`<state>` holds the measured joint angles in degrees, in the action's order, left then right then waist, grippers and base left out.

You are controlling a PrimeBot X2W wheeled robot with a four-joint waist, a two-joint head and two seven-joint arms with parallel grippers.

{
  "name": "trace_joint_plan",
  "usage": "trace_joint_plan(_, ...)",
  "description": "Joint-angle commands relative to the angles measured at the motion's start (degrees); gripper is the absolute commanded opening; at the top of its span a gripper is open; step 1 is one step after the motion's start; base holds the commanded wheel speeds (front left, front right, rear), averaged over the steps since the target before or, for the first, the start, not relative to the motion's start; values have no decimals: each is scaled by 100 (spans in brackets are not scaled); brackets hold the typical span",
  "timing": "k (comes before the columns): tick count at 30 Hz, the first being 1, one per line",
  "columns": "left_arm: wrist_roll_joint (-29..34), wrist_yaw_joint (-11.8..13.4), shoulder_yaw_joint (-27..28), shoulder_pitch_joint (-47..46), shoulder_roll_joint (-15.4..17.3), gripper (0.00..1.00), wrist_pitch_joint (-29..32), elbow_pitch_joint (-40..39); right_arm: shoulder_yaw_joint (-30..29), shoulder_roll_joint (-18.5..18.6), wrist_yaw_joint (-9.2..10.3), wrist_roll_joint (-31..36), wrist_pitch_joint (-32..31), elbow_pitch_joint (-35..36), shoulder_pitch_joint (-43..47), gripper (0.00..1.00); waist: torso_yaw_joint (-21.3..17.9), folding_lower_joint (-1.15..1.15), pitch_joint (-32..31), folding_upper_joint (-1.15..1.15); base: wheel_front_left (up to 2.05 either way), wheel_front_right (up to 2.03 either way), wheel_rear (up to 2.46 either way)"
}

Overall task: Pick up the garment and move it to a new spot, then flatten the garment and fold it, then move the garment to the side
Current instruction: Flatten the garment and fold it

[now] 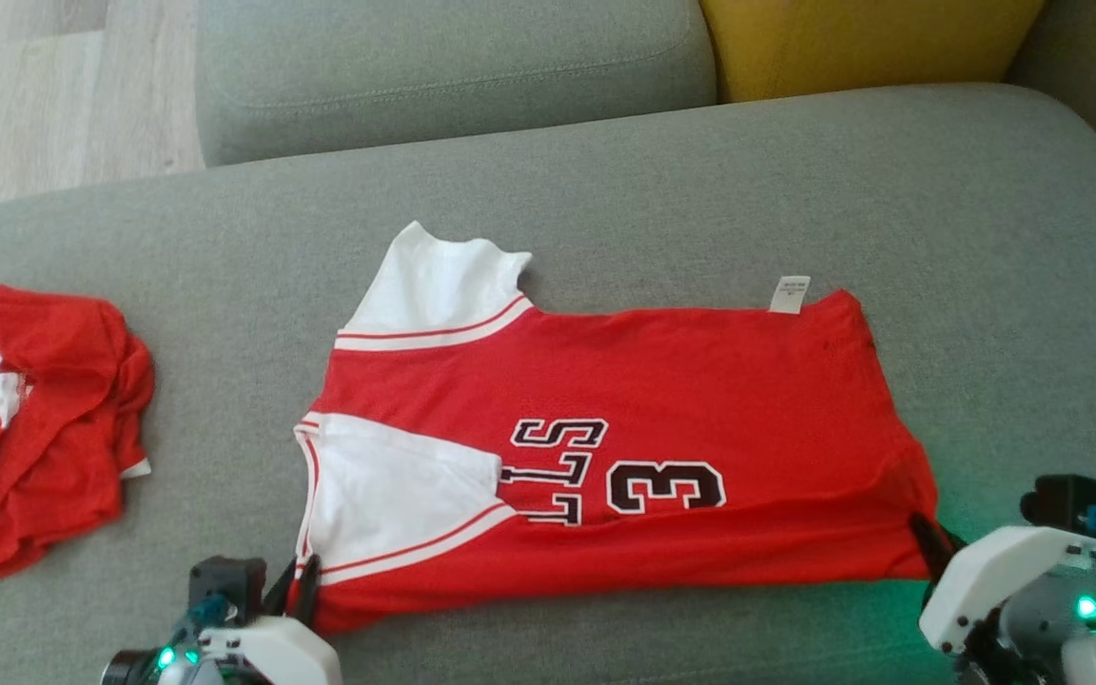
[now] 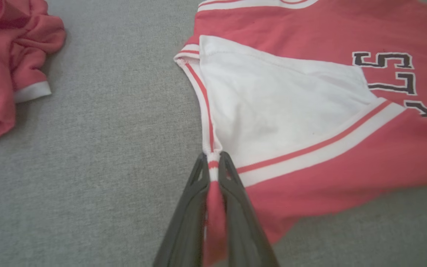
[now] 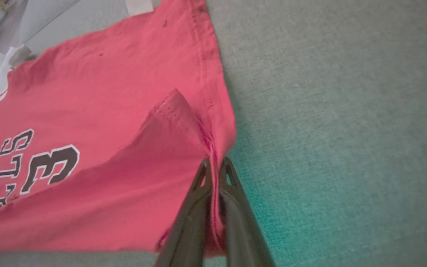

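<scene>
The red mesh jersey, white at the shoulders, lies flat and roughly rectangular mid-seat on the coarse grey sofa cushion. The left gripper is clamped on its striped armhole edge at 7 o'clock. The right gripper pinches the hem corner at 4 o'clock. A crumpled red garment sits at 9 o'clock.

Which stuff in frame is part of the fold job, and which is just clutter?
In the job:
- spread red-and-white numbered jersey
- left gripper, jaws shut on its striped trim edge
- right gripper, jaws shut on its hem corner

Lying about:
- crumpled red-and-white garment, apart at the left
- yellow cushion
- grey fabric sofa underneath
</scene>
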<state>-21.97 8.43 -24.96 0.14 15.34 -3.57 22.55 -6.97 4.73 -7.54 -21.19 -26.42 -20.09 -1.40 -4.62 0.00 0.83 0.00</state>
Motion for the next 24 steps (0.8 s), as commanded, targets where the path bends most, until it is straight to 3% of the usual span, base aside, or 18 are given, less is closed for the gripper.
trace_joint_plan(1,-22,72,246,-177,172,3,-5,-197,22,73,5,-4,9,321,-129,100,2,0,-12,0,0,0,0)
trace_joint_plan(2,-14,101,240,-161,174,42,10,-239,3,38,5,-17,8,410,-92,100,1,0,-17,0,0,0,0)
trace_joint_plan(3,-12,137,248,-155,167,91,-2,-287,-20,4,5,-42,51,515,-69,100,-1,0,-19,0,0,0,0)
trace_joint_plan(4,-24,174,272,-155,152,100,-28,-334,-34,-25,5,-66,119,622,-52,100,-4,0,-22,0,0,0,0)
trace_joint_plan(11,-274,276,706,-363,-88,100,-882,-857,-13,-132,5,-79,1246,1332,-92,100,-58,0,67,0,0,0,0)
trace_joint_plan(17,-485,49,1343,-695,-448,100,-1136,-1285,202,-159,5,-104,2450,1481,-344,100,-186,0,360,0,0,0,0)
trace_joint_plan(24,61,-347,1289,-1678,-474,100,-1135,-916,679,-70,5,208,2786,1095,-989,100,-418,0,937,0,0,0,0)
